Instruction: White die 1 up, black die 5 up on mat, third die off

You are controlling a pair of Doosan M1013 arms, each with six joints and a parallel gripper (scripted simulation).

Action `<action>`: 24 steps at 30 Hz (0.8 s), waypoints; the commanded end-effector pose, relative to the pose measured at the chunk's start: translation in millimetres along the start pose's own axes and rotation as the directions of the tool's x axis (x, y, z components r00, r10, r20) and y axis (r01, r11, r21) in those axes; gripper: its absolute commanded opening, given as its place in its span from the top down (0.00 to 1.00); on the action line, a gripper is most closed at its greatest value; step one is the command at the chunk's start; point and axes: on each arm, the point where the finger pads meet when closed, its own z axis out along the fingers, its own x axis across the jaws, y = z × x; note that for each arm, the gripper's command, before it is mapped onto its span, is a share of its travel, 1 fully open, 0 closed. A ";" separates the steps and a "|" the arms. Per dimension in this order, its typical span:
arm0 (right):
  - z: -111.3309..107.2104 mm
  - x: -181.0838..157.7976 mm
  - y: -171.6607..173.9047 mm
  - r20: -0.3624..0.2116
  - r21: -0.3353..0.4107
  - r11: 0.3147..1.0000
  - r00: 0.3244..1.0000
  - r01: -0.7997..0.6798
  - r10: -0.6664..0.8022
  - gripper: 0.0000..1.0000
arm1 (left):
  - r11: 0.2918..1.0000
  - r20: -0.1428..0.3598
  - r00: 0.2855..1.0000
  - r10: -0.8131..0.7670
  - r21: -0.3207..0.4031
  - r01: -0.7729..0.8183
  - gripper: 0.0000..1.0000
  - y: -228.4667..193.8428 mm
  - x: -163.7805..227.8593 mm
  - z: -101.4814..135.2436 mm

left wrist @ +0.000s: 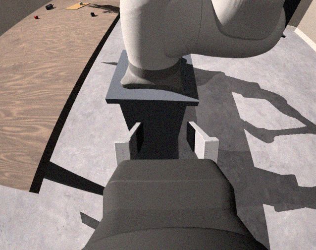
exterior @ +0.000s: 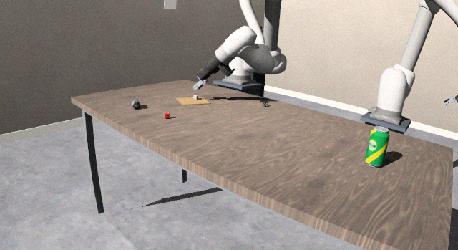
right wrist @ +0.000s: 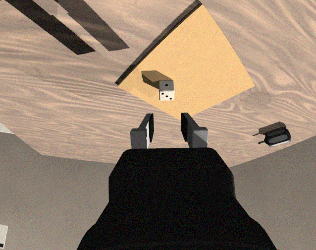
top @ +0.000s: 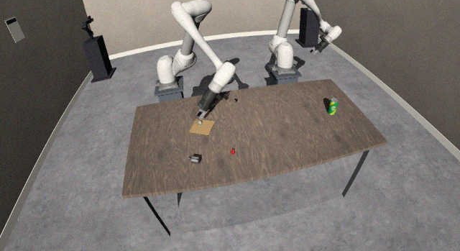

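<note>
The right hand (top: 201, 115) (exterior: 197, 86) (right wrist: 167, 122) hangs tilted above the surface (top: 280, 129) (exterior: 304, 150) (left wrist: 31, 80) (right wrist: 72, 102), its fingers parted and nothing between them. Just below and ahead of its fingertips, apart from them, the white die (top: 200, 122) (exterior: 195, 97) (left wrist: 80, 3) (right wrist: 166, 94) lies flat and fully on the mat (top: 205, 129) (exterior: 193, 102) (left wrist: 75, 6) (right wrist: 201, 53) — 3 on top, 1 on a side.

The black die (top: 236, 100) (exterior: 265, 104) (left wrist: 92, 14) is off the mat, to the side of that hand nearer the left arm; its top number cannot be told. Farther out, across the mat from the right hand, sit the red die (top: 233, 151) (exterior: 167, 115) (left wrist: 36, 17), also off the mat, and a small dark object (top: 195, 158) (exterior: 136, 104) (left wrist: 49, 6) (right wrist: 278, 137).

The left hand (top: 313, 50) (exterior: 450, 101) (left wrist: 165, 131) is wide open and empty, beyond the surface's edge — a green can (top: 333, 107) (exterior: 376, 150) stands upright on the surface, well apart from the right hand.
</note>
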 end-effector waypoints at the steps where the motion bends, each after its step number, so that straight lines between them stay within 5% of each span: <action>1: 1.0 0.3 -1.1 -0.001 0.000 1.000 1.000 -0.001 0.001 0.30 | 1.000 0.000 1.000 0.000 -0.001 0.000 0.00 -0.1 0.1 -0.5; 24: 26.8 0.3 -26.9 -0.001 0.000 1.000 1.000 -0.001 0.001 0.30 | 1.000 0.000 1.000 0.000 -0.001 0.000 0.00 -0.1 0.1 -0.5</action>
